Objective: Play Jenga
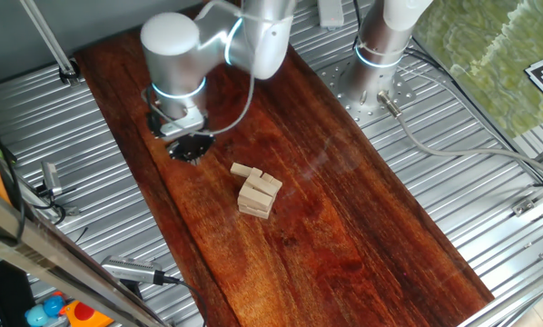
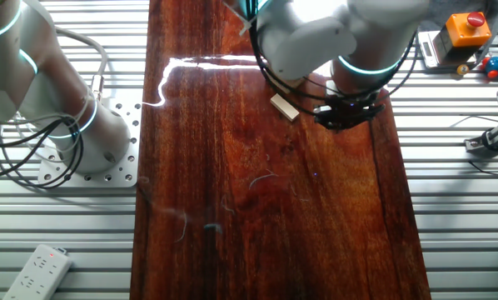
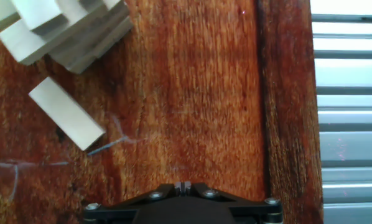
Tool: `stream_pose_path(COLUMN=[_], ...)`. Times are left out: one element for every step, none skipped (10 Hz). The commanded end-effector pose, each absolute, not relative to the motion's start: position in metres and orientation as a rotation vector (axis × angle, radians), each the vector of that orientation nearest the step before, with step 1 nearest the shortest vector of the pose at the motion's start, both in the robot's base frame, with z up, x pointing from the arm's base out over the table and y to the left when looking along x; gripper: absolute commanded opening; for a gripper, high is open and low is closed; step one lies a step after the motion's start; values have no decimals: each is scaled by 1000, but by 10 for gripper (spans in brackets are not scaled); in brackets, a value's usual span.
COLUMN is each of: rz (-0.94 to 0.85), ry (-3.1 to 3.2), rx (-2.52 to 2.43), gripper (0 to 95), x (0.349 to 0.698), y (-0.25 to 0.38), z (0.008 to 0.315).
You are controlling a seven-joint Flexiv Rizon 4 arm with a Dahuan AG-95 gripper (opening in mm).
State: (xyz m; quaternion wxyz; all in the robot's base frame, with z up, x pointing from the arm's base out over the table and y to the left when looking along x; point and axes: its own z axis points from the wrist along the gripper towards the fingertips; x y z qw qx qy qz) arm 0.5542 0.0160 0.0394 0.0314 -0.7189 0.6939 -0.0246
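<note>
**Clerk:** Wood, dark reddish board (image 1: 344, 227), glossy; ribbed metal table (image 1: 99, 209) on both sides. Second arm's base (image 1: 378, 54) bolted beyond the board.

**Checker:** Task item?

**Clerk:** Jenga stack (image 1: 259, 194), pale blocks, a few layers; loose block (image 1: 243, 170) lies flat just beside it. Both near the gripper (image 1: 189, 148), apart from it, on the board.

**Checker:** Gripper opening?

**Clerk:** Closed. Hand view shows the black mount; fingertips together. Nothing visibly held.

**Checker:** Obscured?

**Clerk:** In the other fixed view, the arm hides the stack; hand view crops it.
</note>
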Motion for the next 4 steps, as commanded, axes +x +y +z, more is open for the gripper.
stream_pose_path(rz=[-81,-84,-91,-96], ry=[2146,2148,2151,2155], rx=[-2202,-2201,-2198,-2196], gripper=[0,0,0,0], x=[554,554,554,554], y=[16,16,16,17], z=[39,40,40,40])
